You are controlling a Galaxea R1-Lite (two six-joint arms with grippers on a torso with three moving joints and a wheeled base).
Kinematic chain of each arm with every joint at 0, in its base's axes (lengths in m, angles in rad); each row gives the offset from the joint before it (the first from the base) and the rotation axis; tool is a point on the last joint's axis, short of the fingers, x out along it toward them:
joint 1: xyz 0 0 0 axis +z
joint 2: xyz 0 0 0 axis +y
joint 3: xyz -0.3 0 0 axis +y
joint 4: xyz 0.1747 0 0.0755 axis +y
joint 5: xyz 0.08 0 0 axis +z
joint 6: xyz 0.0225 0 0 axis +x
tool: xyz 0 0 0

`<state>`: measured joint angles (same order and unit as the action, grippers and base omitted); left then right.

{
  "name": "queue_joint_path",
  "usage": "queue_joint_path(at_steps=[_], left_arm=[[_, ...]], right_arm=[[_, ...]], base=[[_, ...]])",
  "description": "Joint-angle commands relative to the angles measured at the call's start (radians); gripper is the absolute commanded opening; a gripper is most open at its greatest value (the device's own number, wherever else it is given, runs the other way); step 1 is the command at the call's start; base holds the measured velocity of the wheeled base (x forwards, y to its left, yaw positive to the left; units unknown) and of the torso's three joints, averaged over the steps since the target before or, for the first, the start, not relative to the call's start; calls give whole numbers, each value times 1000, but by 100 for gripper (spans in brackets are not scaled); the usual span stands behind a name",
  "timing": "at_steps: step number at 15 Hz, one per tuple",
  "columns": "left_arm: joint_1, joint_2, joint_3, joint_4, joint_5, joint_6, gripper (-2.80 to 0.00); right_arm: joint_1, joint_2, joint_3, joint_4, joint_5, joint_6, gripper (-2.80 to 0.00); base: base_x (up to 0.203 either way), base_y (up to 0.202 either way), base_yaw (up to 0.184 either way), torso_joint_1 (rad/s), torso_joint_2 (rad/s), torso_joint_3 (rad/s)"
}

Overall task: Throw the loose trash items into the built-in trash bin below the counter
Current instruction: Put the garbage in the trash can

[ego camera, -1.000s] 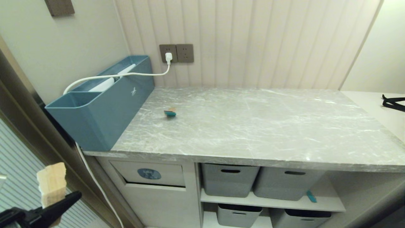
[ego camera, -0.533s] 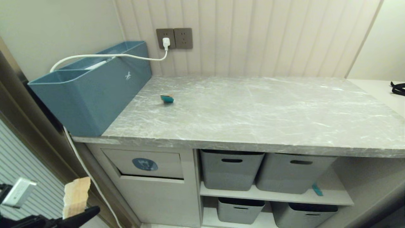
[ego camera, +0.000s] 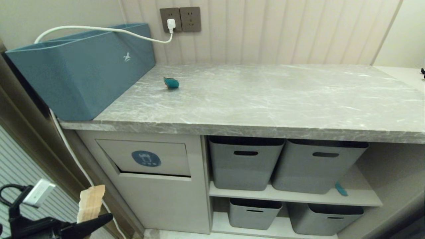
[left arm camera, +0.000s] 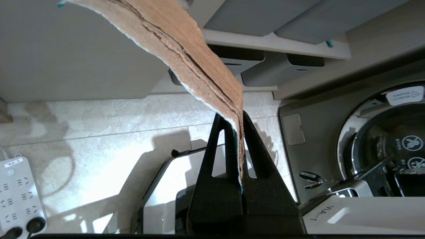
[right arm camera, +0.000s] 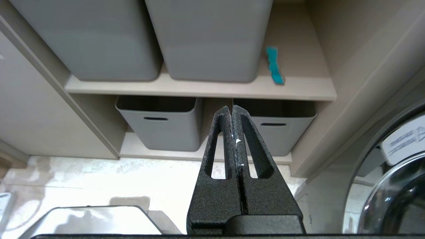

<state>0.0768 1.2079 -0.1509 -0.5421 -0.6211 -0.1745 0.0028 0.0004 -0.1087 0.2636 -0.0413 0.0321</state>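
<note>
cardboard scrap pinched low by the bin

cardboard scrap (ego camera: 91, 203) sits clamped in the left gripper (ego camera: 99, 219), down at the bottom left of the head view, sticking up out of the black fingers (left arm camera: 232, 132). it's just left of the beige cabinet, below the bin (ego camera: 146, 158) flap with its round blue sticker, not touching it. flap looks closed. the counter (ego camera: 265, 99) above has a small teal scrap (ego camera: 171, 83) lying near the blue box (ego camera: 83, 66). another teal bit (right arm camera: 274, 65) is on the shelf beside the grey tubs (ego camera: 244, 162). right gripper (right arm camera: 232, 111) hangs in front of the lower tubs, jaws pressed together, nothing in them.
</note>
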Motion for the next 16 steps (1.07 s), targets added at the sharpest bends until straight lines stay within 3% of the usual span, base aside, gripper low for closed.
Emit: queue_joint_path(at_steps=[1,9,16], left_arm=[[1,17,-8,-2,-3,0,-280],[0,172,-128,-11,-5,84,-280],[-52,345,-164,-234,-26,85,-280]], right_arm=[[0,1,0,2,0,0,-280],[0,1,0,2,-1,0,-280],[0,1,0,2,0,1,-280]], base=[[0,0,0,-190,474,281],[0,0,0,-172,469,292],[0,0,0,-90,316,222]])
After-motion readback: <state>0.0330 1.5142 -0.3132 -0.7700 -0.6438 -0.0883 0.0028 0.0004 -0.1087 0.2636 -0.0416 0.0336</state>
